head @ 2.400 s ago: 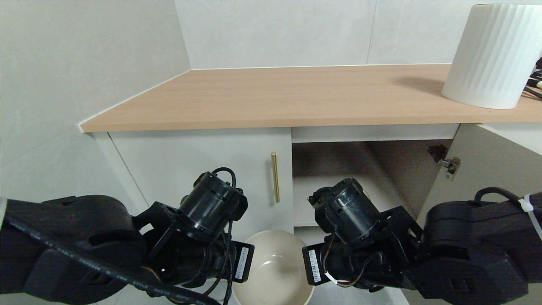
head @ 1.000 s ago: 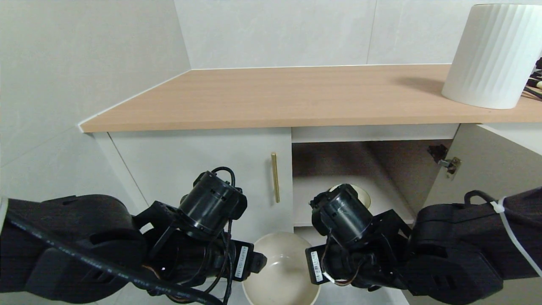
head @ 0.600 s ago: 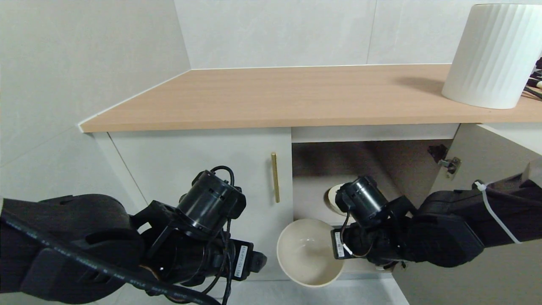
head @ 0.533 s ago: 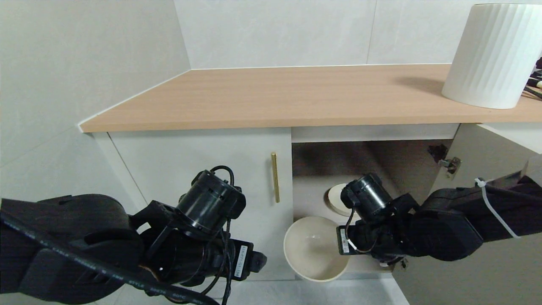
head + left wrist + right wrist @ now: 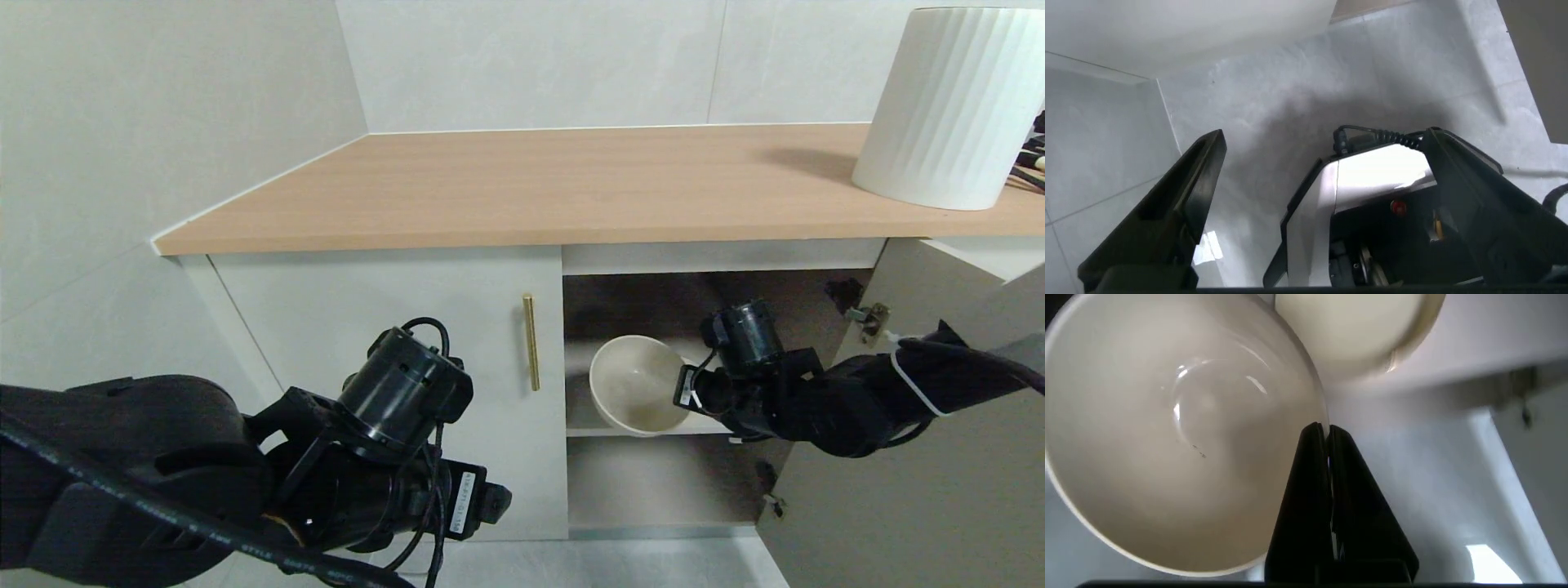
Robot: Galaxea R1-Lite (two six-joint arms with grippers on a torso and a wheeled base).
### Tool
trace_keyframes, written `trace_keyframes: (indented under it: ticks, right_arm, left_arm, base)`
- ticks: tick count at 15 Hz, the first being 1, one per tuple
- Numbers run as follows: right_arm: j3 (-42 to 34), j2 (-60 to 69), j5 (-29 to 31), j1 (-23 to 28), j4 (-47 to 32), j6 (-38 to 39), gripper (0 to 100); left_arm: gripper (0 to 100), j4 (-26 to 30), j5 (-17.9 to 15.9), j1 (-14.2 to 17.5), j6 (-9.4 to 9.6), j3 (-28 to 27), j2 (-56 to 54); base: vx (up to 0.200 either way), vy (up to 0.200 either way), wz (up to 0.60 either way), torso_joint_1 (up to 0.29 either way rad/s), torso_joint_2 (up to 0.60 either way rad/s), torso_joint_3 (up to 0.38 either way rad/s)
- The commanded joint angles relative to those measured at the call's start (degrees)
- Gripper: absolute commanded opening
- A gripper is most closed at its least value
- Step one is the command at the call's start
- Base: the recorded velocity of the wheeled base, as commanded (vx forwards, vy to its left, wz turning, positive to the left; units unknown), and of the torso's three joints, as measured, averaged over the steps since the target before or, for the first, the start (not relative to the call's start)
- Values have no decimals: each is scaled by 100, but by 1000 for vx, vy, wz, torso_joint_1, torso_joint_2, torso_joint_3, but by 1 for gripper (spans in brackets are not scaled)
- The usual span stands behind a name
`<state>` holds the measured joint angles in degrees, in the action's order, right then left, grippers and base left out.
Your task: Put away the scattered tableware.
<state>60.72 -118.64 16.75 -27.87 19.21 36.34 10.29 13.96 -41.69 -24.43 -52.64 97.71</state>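
Note:
A cream bowl [image 5: 639, 384] hangs tilted in the open right half of the cabinet, just above the middle shelf [image 5: 584, 423]. My right gripper [image 5: 687, 390] is shut on its rim, and in the right wrist view the fingers [image 5: 1327, 461] pinch the bowl [image 5: 1184, 425] at its edge. A second pale dish [image 5: 1360, 327] lies on the shelf just behind the bowl. My left gripper [image 5: 490, 501] hangs low in front of the closed left door; its fingers [image 5: 1172, 216] stand wide open over the floor with nothing between them.
A white ribbed container [image 5: 951, 106] stands on the wooden countertop [image 5: 531, 188] at the right. The left door has a brass handle [image 5: 531, 341]. The right door [image 5: 914, 474] is swung open beside my right arm, its hinge [image 5: 867, 314] at the cabinet's side.
My right arm has carried the bowl from low between the two grippers forward into the cabinet opening. The left gripper came off the bowl and has stayed almost where it was.

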Motion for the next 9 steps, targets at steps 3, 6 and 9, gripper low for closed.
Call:
trace_keyframes:
  ticks: [3, 6, 9]
  right_arm:
    - [194, -511, 294, 352, 399, 49, 0]
    - [353, -573, 303, 510, 408, 198, 0]
    - [511, -722, 311, 695, 408, 198, 0]
  left_arm:
    - [100, -1, 10, 12, -9, -1, 20]
    - [100, -9, 10, 12, -9, -10, 3]
    - [100, -9, 10, 12, -9, -10, 11]
  base:
    - [0, 0, 0, 0, 0, 0]
    - [0, 0, 0, 0, 0, 0]
    - [0, 0, 0, 0, 0, 0]
